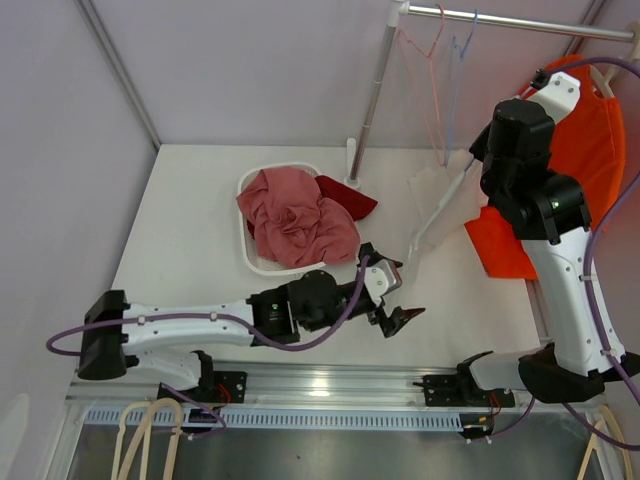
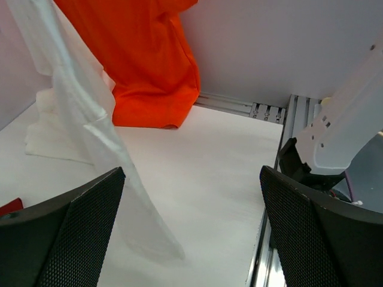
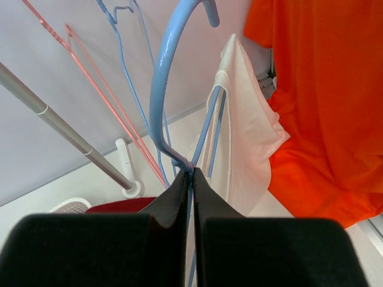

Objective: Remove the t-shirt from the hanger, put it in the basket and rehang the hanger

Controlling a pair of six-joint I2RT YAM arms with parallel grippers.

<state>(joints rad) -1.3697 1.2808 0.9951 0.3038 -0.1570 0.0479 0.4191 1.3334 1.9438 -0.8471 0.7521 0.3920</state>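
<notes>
A white t-shirt (image 3: pixel 246 137) hangs on a light blue hanger (image 3: pixel 160 78). My right gripper (image 3: pixel 192 174) is shut on that hanger just below its hook, held up off the table. From above, the t-shirt (image 1: pixel 438 212) hangs diagonally above the table, its lower end next to my left gripper (image 1: pixel 392 290). The left gripper (image 2: pixel 191 233) is open high over the table with nothing between its fingers. The shirt's white cloth (image 2: pixel 78 113) falls past its left finger (image 2: pixel 66 233).
An orange shirt (image 1: pixel 590 140) hangs at the right, behind the right arm. Empty pink (image 1: pixel 428 60) and blue (image 1: pixel 458 60) hangers hang on the rail (image 1: pixel 520 18). A white basket (image 1: pixel 247 255) holding pink cloth (image 1: pixel 295 215) stands left of the rack pole (image 1: pixel 368 105).
</notes>
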